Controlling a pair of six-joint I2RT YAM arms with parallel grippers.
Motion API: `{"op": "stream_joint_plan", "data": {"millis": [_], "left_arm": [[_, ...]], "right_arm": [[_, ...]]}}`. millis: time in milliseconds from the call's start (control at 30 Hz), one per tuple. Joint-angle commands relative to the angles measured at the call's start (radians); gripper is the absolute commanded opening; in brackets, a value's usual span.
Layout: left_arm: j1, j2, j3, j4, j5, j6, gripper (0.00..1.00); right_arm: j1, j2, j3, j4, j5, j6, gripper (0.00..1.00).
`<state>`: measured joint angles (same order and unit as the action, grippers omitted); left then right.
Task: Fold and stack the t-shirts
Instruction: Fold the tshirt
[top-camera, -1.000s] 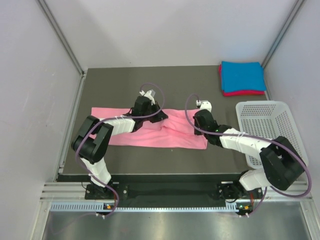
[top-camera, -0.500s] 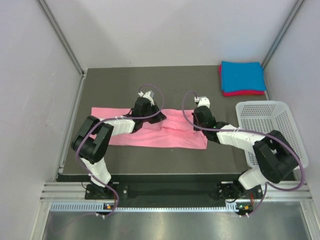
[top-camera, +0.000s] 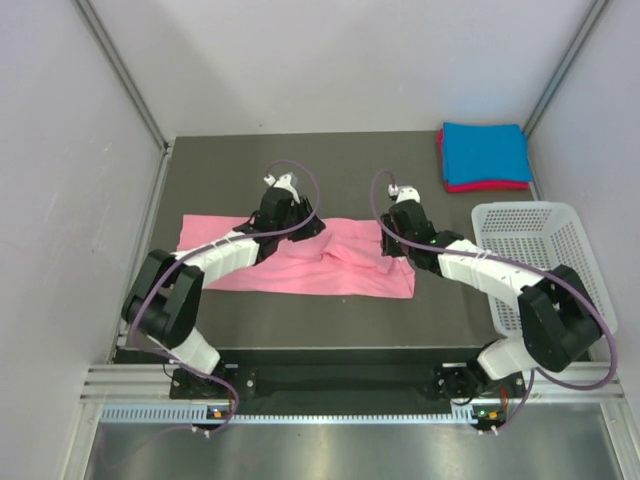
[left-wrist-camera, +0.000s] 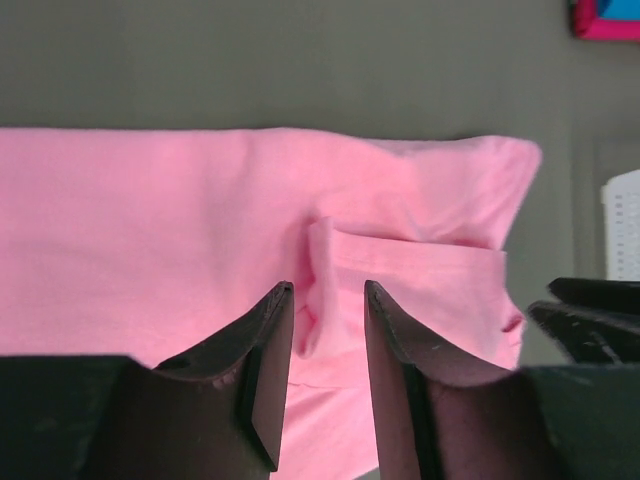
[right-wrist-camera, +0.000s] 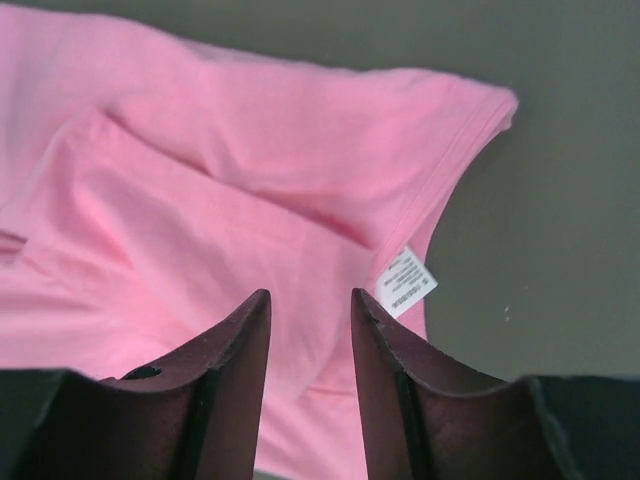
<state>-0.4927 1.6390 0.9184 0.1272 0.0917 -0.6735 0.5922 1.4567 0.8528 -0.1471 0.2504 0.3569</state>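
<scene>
A light pink t-shirt (top-camera: 300, 258) lies as a long folded band across the middle of the dark table. My left gripper (top-camera: 308, 228) hovers over its back edge near the middle, open; between its fingers a small raised fold of the pink t-shirt (left-wrist-camera: 330, 250) shows, untouched. My right gripper (top-camera: 391, 244) is above the band's right end, also open, over flat pink cloth (right-wrist-camera: 200, 200) beside a white label (right-wrist-camera: 407, 282). A folded bright blue t-shirt (top-camera: 485, 150) rests on a magenta-red t-shirt (top-camera: 490, 186) at the back right corner.
A white mesh basket (top-camera: 535, 245) stands at the table's right edge, just right of my right arm. Grey walls close in the table on three sides. In the left wrist view the right gripper's fingers (left-wrist-camera: 590, 315) show at the far right.
Both grippers have opened and let go of the pink t-shirt. Both wrists shifted slightly toward the back; the cloth stays where it lay.
</scene>
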Motion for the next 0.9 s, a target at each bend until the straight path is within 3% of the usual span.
{"op": "stream_joint_plan", "data": {"millis": [0,167,300,433,533,700,867], "left_arm": [[-0.003,-0.080,0.016,-0.020,0.046,0.028,0.39],[-0.010,-0.047,0.010,0.000,0.147,0.060,0.38],[-0.023,0.019,0.039,0.058,0.282,0.063,0.35],[-0.040,0.082,0.066,0.104,0.312,0.035,0.35],[-0.041,0.142,0.071,0.103,0.287,0.020,0.33],[-0.040,0.183,0.066,0.020,0.132,0.018,0.33],[-0.040,0.176,0.094,-0.040,0.088,0.029,0.33]], "right_arm": [[-0.009,-0.077,0.035,-0.088,-0.147,0.066,0.39],[-0.009,-0.104,-0.006,-0.086,-0.175,0.109,0.39],[-0.009,-0.088,-0.003,-0.052,-0.198,0.102,0.33],[-0.012,-0.044,-0.004,-0.023,-0.206,0.100,0.31],[-0.011,0.004,-0.037,0.004,-0.197,0.108,0.30],[-0.011,0.083,-0.040,-0.002,-0.143,0.099,0.27],[-0.022,0.024,0.015,-0.072,-0.123,0.102,0.26]]}}
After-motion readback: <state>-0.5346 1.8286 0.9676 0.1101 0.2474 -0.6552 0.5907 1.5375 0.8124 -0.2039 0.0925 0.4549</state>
